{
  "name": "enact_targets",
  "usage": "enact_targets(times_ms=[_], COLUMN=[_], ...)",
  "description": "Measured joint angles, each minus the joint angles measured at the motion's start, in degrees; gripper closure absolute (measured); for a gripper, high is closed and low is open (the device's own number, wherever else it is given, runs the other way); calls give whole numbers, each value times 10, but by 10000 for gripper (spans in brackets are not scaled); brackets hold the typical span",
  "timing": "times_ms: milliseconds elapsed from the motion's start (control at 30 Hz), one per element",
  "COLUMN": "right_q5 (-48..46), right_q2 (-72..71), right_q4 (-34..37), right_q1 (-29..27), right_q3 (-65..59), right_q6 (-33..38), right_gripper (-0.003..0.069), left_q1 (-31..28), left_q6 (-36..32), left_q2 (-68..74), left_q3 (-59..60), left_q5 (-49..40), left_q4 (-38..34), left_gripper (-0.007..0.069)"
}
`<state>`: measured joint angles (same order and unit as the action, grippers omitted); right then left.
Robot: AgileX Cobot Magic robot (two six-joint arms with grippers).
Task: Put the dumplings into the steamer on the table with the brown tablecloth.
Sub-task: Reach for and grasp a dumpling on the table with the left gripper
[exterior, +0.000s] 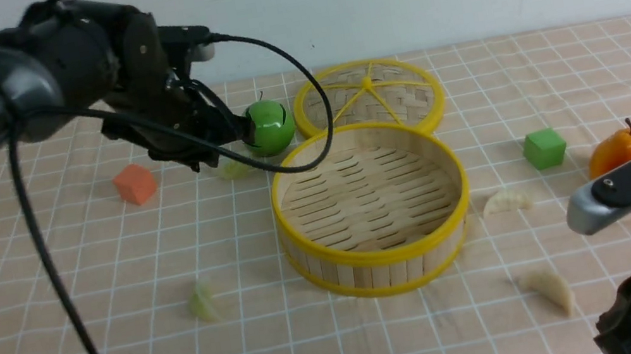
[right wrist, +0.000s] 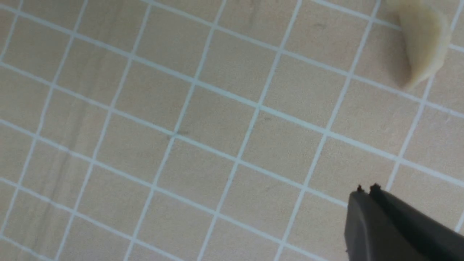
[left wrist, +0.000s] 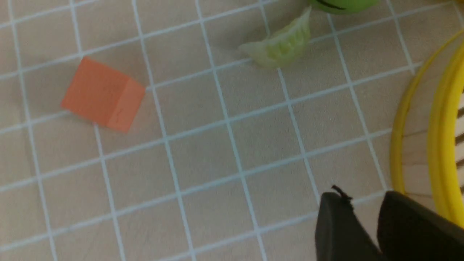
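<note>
Right gripper point(right wrist: 367, 189) hangs clenched near a cream dumpling point(right wrist: 422, 43); left gripper point(left wrist: 362, 197) parted, empty, near the steamer point(exterior: 382, 268).

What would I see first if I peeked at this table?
The big round steamer with yellow rims sits empty in the middle of the brown tablecloth, its lid lying flat just behind it. Next, the bulky black left arm reaches in from the left, ending beside a shiny green apple.

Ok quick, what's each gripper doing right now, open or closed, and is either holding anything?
Left gripper: open, holding nothing.
Right gripper: shut, holding nothing.
</note>
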<state>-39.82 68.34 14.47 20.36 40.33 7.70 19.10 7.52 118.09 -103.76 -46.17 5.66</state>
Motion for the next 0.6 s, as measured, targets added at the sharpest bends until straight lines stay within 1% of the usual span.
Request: enact_targets(times_ms=[33,67,100,133,233,300,467,600], right_q5=[0,0,1,5,22,28,51,57], right_q2=[0,0,0,0,1,1,1,1], right_q4=[2,2,2,2,2,2,17,17], right_q1=[1,1,1,1,1,1,1,1], right_q3=[0,0,0,0,0,0,0,0], right_q6=[1,2,2,2,2,2,2,2], right_gripper=[670,670,670,670,669,669,665,664], left_q1=[0,0,0,0,0,0,0,-1], left_q6=[-4,-4,-4,-4,-3,-3,-1,10], left_q2=[32,47,55,81,126,138,189,211], left_q3=[-36,-50,-53,-82,-118,-126,-136,-139], left_q5=[10,19,21,39,66,76,154,198], left_q4=[4,7,8,13,29,36,81,87], left_gripper=[302,254,245,174,108,98,85,87])
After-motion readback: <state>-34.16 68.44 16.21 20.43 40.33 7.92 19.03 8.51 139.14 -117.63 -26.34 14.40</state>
